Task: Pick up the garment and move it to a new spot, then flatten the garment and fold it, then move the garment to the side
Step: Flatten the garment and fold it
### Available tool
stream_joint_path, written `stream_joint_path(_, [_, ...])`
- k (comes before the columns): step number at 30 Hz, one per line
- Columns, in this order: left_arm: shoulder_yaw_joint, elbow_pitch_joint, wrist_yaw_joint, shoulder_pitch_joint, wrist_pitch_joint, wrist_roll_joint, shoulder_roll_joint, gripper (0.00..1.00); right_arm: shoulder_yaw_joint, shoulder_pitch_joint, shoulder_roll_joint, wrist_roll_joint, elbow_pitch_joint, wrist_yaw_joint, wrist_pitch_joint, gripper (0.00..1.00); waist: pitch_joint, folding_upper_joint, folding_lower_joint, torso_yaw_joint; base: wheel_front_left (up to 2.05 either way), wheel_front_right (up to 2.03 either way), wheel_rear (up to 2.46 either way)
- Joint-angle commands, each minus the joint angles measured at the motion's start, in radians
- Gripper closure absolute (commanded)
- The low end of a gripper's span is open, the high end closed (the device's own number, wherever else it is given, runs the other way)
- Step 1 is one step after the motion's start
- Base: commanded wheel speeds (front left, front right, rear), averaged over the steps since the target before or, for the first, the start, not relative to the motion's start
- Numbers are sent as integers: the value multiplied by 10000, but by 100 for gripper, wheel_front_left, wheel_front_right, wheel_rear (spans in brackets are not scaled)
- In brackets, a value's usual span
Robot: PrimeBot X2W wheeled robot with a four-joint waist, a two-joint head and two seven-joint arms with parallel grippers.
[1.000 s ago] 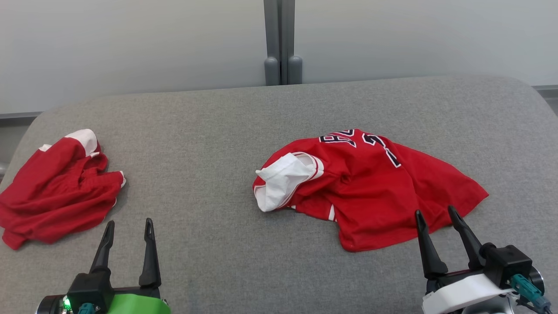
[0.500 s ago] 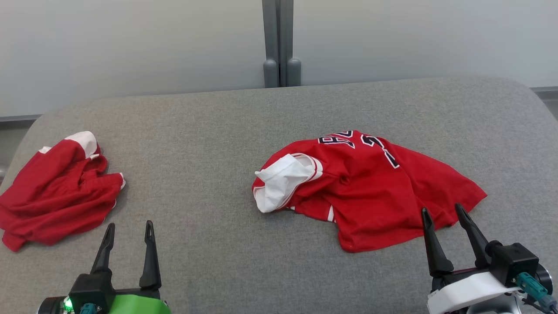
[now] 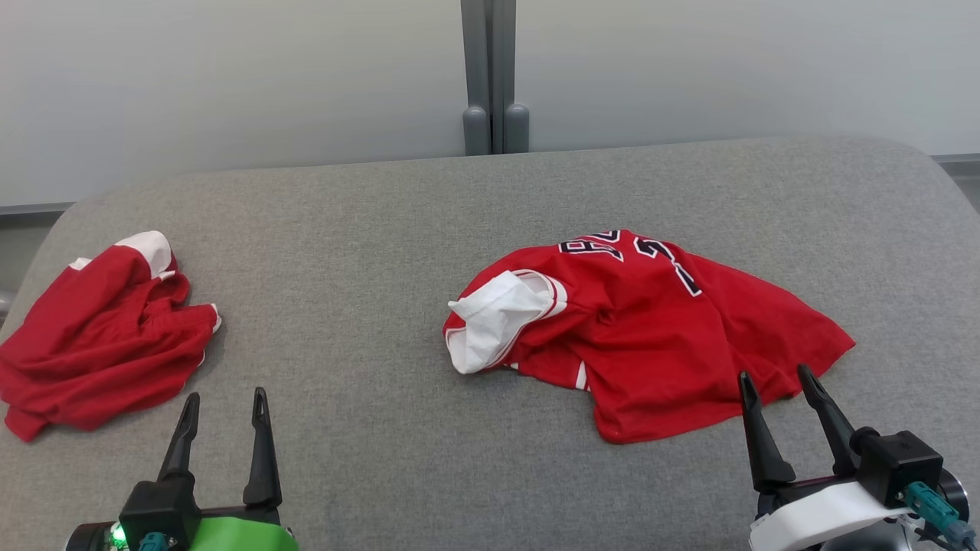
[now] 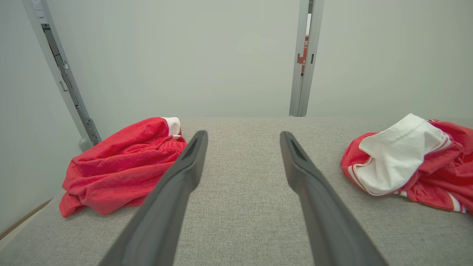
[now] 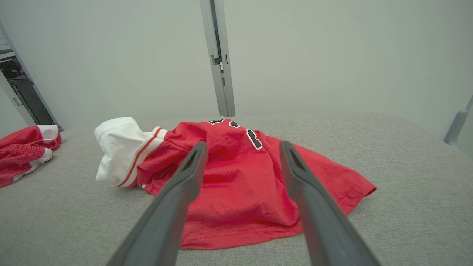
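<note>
We see the red jersey (image 3: pixel 658 344) lying crumpled on the grey fabric surface (image 3: pixel 367 245), right of centre in the head view. Its white sleeve (image 3: pixel 490 317) bunches at the left end, dark numerals (image 3: pixel 593 245) show along the far edge, and the hem (image 3: pixel 666 425) spreads towards us.

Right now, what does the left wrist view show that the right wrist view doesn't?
Left wrist, not right wrist: the open left gripper, and the crumpled red garment as a whole heap. Right wrist, not left wrist: the open right gripper, plus the dark numbers and near hem of the red jersey. Both: its white sleeve, part of the crumpled heap, the grey cushion, the grey post behind.
</note>
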Motion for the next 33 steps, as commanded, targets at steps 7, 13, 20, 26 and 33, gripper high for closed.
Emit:
stream_joint_path(7, [25,17,95,53,-5,-27,89,0,49,66,41,-97,101,-3,9,0,9,0,0,21,0,0,0])
stream_joint_path(13, [-8,52,130,-1,-5,-67,70,0,488,-279,-87,-176,435,-3,80,0,45,0,0,100,0,0,0])
stream_joint_path(20, [-172,108,150,-218,-5,-136,27,0,1281,-1259,-414,-214,1542,-3,210,0,198,0,0,365,0,0,0])
stream_joint_path(26, [-378,139,217,-399,-7,-154,-10,0,1898,-2227,-621,-217,3216,-5,113,0,467,0,0,741,0,0,0])
stream_joint_path(33, [-639,199,312,-591,-5,-236,-38,0,2512,-2992,-598,-33,5452,-5,-151,0,776,0,0,1122,0,0,0])
